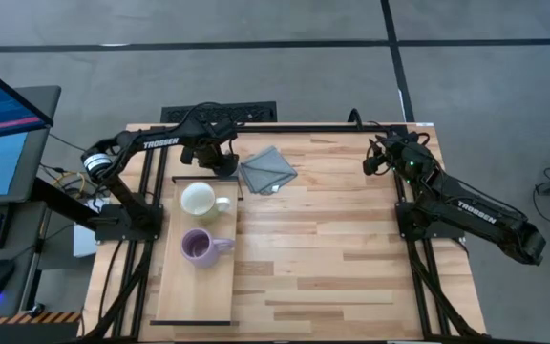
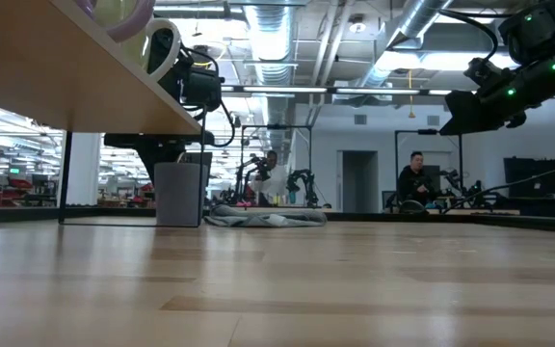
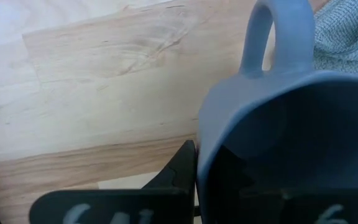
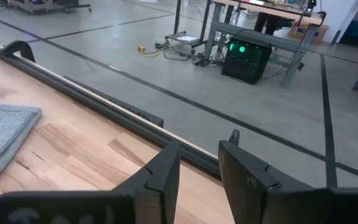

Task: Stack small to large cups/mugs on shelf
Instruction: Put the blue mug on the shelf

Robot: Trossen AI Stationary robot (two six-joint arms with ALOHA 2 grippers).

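Left gripper: clenched on the rim of the grey-blue mug, one finger outside the wall, the other hidden inside; it sits at the far end of the shelf, near the grey folded cloth.
Right gripper: holds nothing, fingers standing slightly apart, parked over the far right corner of the bench.
Grey-blue mug: on the bench beside the cloth in the low view, handle pointing away from the wrist; hidden under the arm from above.
Cream-white mug: upright on the shelf, handle toward the bench's middle.
Purple mug: upright on the shelf, just nearer the front than the cream-white one, apart from it.
Handling: mugs look rigid, glazed, probably slick and chippable; light enough for a rim pinch, though a one-wall hold may let the mug swing. Set down gently when nesting.
Hold point: rim opposite the handle, or the handle itself.
Hard to make out: relative sizes of the three mugs; whether the grey-blue mug touches the cloth; whether it is lifted or resting.
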